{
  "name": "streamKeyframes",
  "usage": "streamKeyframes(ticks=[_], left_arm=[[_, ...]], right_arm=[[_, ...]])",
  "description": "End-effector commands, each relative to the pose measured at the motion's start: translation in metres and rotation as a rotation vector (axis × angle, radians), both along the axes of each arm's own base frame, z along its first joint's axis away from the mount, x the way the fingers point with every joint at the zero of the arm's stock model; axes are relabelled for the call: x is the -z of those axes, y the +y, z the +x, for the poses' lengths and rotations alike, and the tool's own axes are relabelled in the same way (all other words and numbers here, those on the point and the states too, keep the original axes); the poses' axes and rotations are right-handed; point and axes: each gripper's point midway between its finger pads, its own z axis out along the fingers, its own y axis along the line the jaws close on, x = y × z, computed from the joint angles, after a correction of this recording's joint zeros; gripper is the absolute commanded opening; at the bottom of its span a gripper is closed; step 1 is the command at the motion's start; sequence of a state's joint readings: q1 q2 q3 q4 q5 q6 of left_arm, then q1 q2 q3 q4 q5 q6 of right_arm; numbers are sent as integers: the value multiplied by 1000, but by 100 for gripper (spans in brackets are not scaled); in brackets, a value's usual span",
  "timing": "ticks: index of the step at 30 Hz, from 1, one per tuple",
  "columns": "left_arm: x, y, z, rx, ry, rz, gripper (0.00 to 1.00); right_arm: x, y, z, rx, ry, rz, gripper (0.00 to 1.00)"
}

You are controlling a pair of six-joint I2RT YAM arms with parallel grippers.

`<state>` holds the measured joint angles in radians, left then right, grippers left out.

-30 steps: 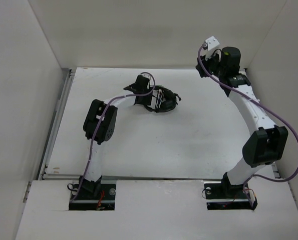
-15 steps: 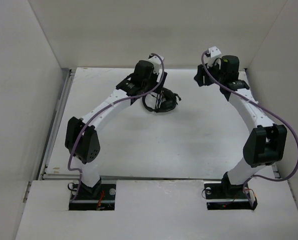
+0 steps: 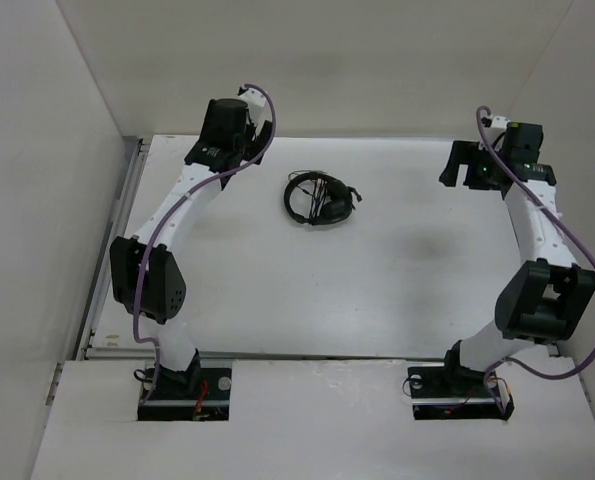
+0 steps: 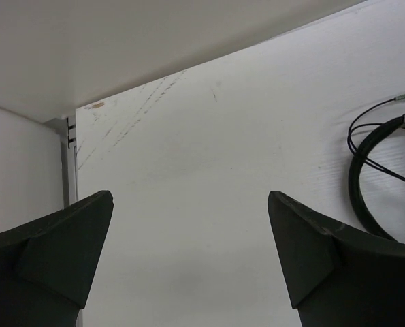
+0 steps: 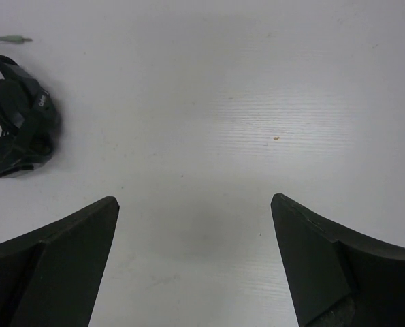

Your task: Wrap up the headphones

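On white flat table (image 3: 377, 290), far middle: small black over-ear headphones (image 3: 320, 198), cable looped | left gripper (image 4: 190, 197) splayed, empty | right gripper (image 5: 194, 199) splayed, empty

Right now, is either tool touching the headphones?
No: the headphones lie alone on the table, the left tool and right tool both open and apart from them.

The headphones (image 3: 320, 198) lie on the table (image 3: 377, 280), toward its far side.
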<state>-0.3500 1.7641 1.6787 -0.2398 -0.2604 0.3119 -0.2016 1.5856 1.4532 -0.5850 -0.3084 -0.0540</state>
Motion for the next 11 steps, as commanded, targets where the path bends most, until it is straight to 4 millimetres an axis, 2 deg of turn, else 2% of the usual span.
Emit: streamKeyframes(ticks=[1,4,11], left_arm=[[-28,6,1,-6,-60,10,100],[-24,14,1,-19,-49,15,100],[-27,33,3,-61,-57,1,100]], right_arm=[[-58,-7,-27,46,-71,-1,100],[-82,-21,-38,93,-149,-19,100],[-89,-39,-41,165,-197,-41,100]])
